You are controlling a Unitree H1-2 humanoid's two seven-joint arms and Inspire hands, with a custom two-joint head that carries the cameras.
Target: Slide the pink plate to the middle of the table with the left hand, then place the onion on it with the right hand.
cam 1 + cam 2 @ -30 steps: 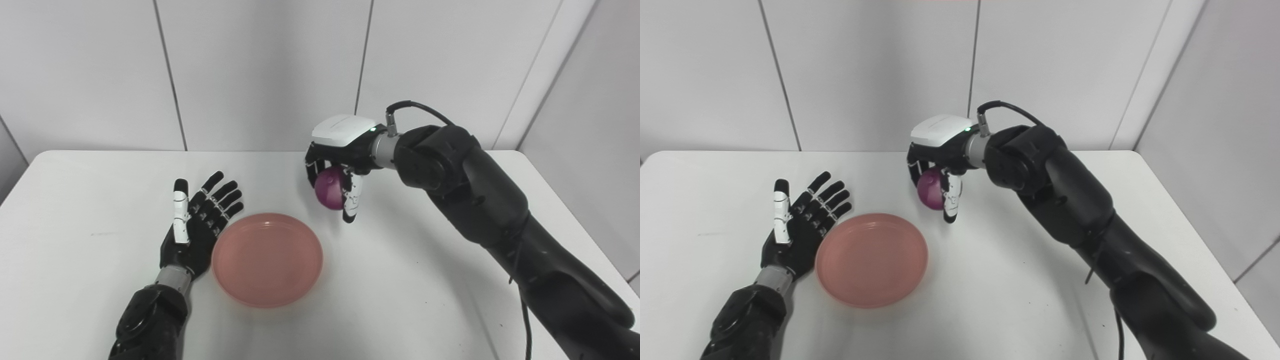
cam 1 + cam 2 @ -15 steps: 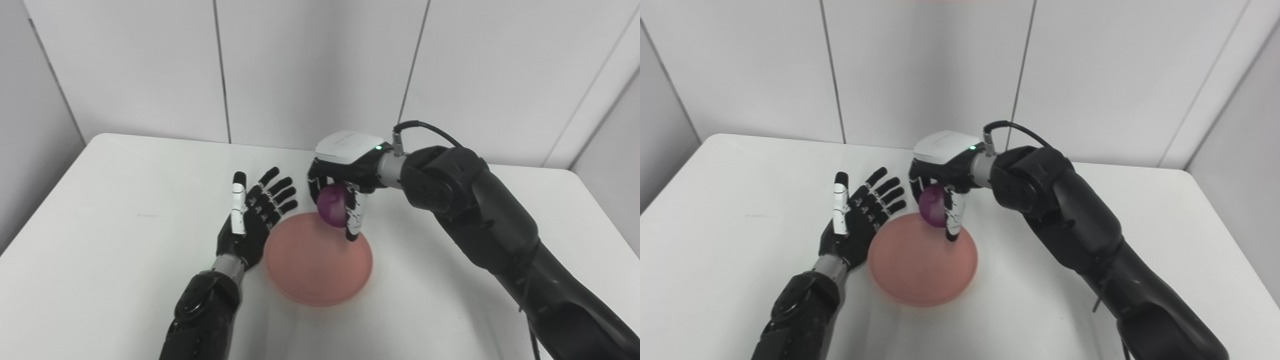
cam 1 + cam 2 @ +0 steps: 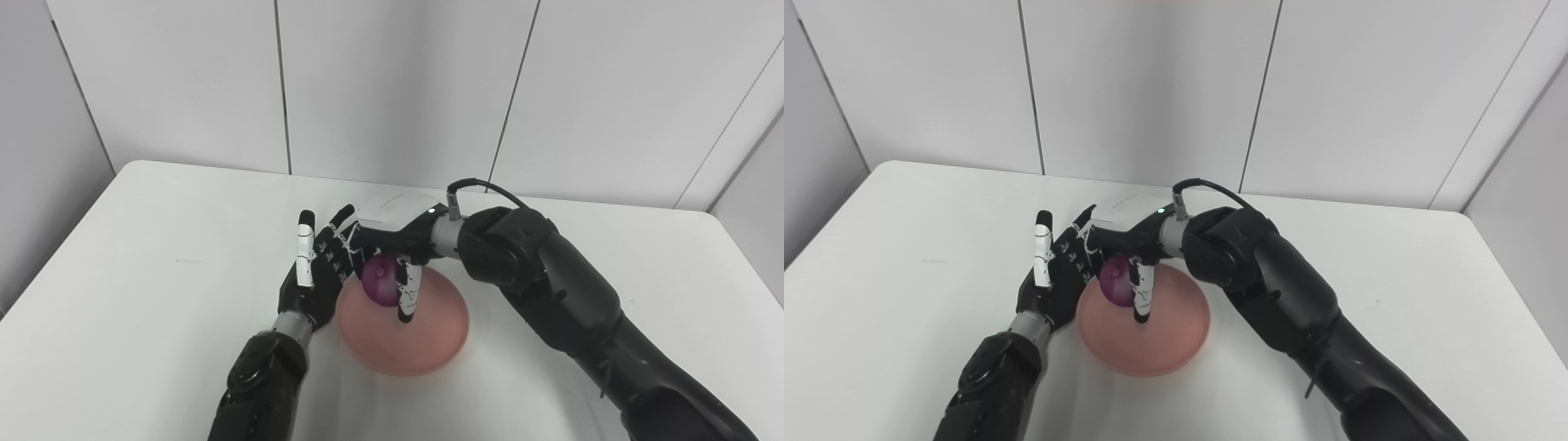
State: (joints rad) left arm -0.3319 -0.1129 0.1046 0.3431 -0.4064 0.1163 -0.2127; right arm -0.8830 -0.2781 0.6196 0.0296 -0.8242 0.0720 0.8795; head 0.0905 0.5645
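Observation:
The pink plate (image 3: 429, 343) lies near the middle of the white table (image 3: 153, 257). My right hand (image 3: 392, 242) is shut on the purple onion (image 3: 380, 288) and holds it over the plate's left part, low above it or touching it; I cannot tell which. The onion also shows in the right eye view (image 3: 1116, 288). My left hand (image 3: 315, 272) is open, fingers spread and pointing away, held above the table at the plate's left rim, right beside the right hand. The plate also shows in the right eye view (image 3: 1170, 343).
White wall panels (image 3: 392, 86) stand behind the table. The table's right corner (image 3: 710, 214) meets a grey side wall. A cable (image 3: 484, 187) loops off the right wrist.
My right hand has carried the onion left and down, from beside the plate to over its left part. The camera has shifted. The left hand has stayed at the plate's left rim.

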